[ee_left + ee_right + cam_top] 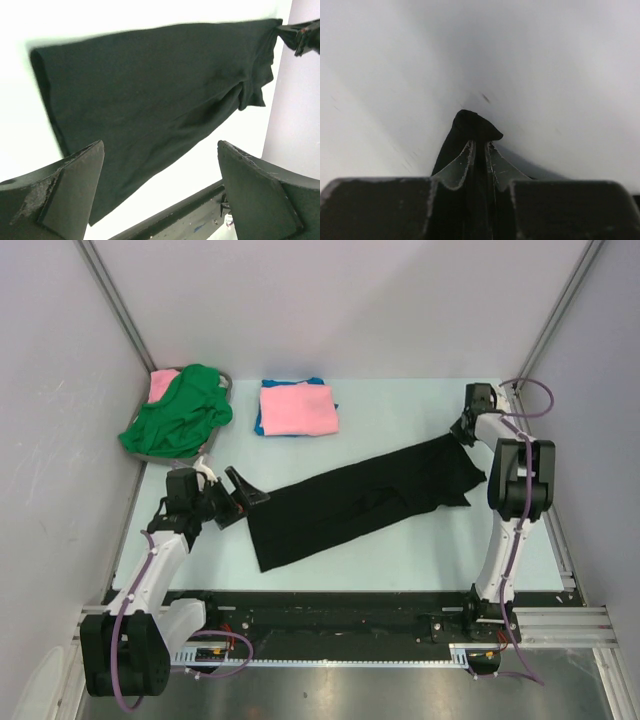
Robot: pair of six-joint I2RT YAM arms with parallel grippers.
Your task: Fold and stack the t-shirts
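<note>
The black t-shirt (355, 502) lies stretched in a long diagonal band across the counter (400, 550), from near left to far right. It is already narrowed lengthwise, with some bunching toward its far right end. The right fingers (468, 430) are clamped shut on that far right tip, and the right wrist view shows a small peak of black cloth pinched between them (461, 167). The left fingers (245, 492) stand spread wide apart and hold nothing. They sit just beside the shirt's near left end, which fills the space ahead of them in the left wrist view (70, 195).

At the far side a folded pink t-shirt (298, 408) sits on a folded blue t-shirt (262, 426). To their left a crumpled green t-shirt (178, 412) spills over a basket (226, 388), with another pink piece (160, 383) under it.

The black cloth looks light, limp and thin. It will likely sag and slide instead of holding a crease, and a one-sided pull would skew it. The sensible hold for the left fingers seems to be the near left hem, taking both layers at a corner. The band could then be lifted taut between the two arms and laid over itself
</note>
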